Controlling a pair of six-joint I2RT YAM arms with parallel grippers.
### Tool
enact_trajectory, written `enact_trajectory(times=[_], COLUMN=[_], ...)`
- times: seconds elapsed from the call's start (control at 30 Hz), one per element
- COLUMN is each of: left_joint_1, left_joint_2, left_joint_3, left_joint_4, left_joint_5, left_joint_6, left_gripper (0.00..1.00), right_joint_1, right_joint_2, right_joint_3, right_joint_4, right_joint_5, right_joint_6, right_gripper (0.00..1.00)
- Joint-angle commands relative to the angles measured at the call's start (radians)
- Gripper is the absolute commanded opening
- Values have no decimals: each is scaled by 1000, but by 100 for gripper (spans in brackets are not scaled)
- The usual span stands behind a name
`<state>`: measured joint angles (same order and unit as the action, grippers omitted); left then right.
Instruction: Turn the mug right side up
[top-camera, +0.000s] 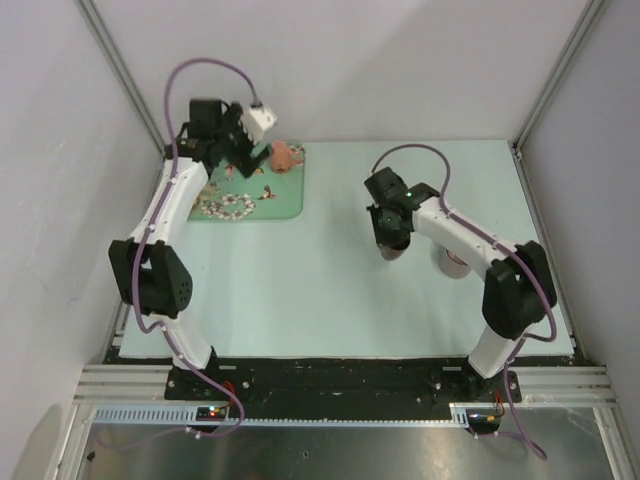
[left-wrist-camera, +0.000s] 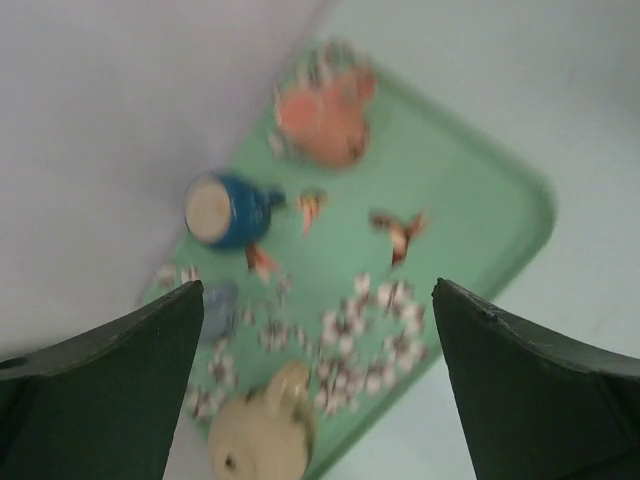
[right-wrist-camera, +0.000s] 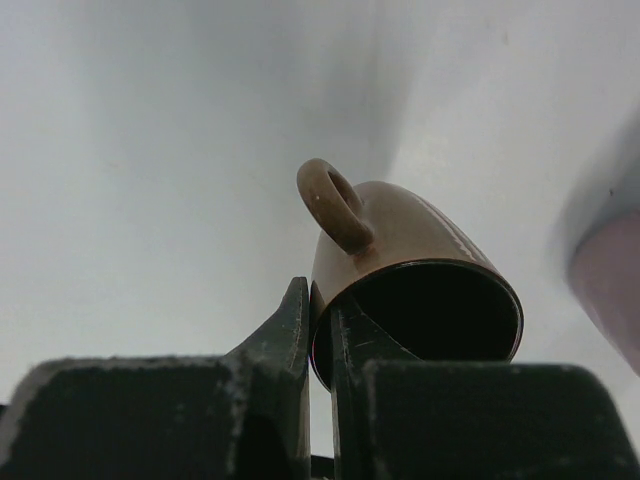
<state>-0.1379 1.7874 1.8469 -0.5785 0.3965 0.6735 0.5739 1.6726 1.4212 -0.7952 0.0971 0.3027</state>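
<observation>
Top external view: pale table, green tray at the back-left corner, brown mug right of centre under the right arm's wrist. It reads as glazed ceramic — rigid, slick, moderate weight, likely to chip if dropped or set down hard. Best holds, as I judge it: a pinch across the rim wall, or the loop handle. A rim pinch gives leverage to rotate it, but glaze can pivot in the pads, so go slow. That is how the right gripper has it: jaws nearly closed, one finger inside the mouth, one outside, clamping the wall on the handle side of the rim. The mug is tilted, mouth toward the wrist camera, handle up — can't tell if its base touches the table. A pale lilac object sits just beside it; watch clearance there. Over the tray the left gripper hangs spread wide, holding nothing, touching nothing.
</observation>
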Motion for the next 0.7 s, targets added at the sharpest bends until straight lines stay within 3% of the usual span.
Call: enact_trajectory(times=[0.0, 0.13, 0.67], left_joint_1=[10, 43, 117], left_joint_2=[-34, 23, 388], left_joint_3=[-190, -230, 67], left_joint_4=[-17, -18, -76], left_joint_5=[-280, -403, -609], left_joint_6=[513, 631, 613], left_gripper=[99, 96, 88], right_joint_1=[15, 14, -24], right_joint_2=[34, 66, 147], right_joint_3=[12, -8, -54], right_joint_4=[-113, -91, -17], right_joint_5=[134, 124, 86], right_joint_6=[-44, -42, -24], right_gripper=[0, 0, 4])
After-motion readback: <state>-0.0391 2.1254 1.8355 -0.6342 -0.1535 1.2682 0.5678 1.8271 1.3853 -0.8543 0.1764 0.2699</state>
